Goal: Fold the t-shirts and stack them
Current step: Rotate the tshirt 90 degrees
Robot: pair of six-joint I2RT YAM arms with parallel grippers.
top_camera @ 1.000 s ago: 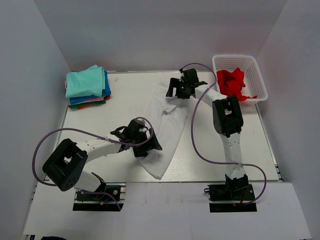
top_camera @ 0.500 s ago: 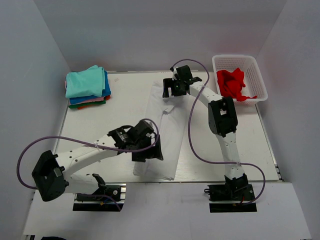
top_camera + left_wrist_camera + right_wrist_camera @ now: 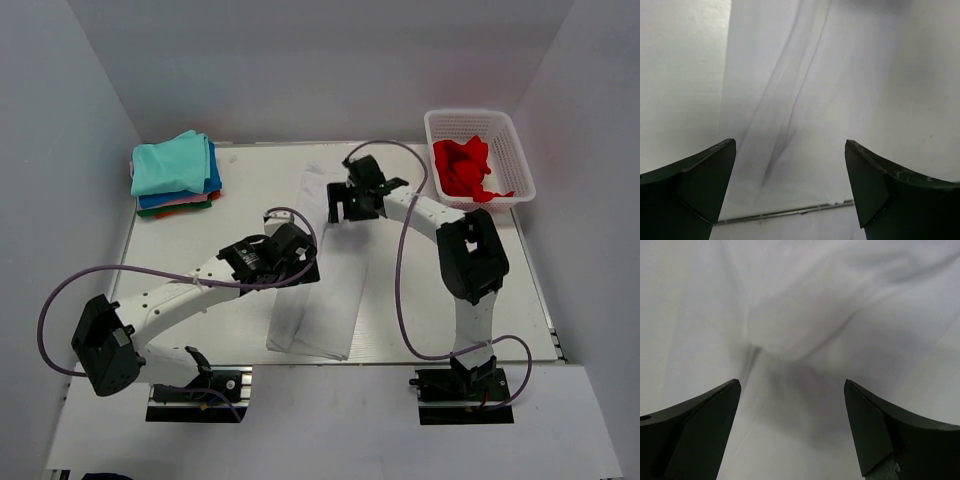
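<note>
- While the white t-shirt (image 3: pixel 322 300) lies mid-table as a long strip, the left gripper (image 3: pixel 298 265) hovers over its near half and the right gripper (image 3: pixel 347 208) over its far end.
- Jaws of both stand wide apart, holding nothing.
- Advised: pinch one end's corners evenly; fold without dragging.
- At far left sits the folded stack (image 3: pixel 175 172).
</note>
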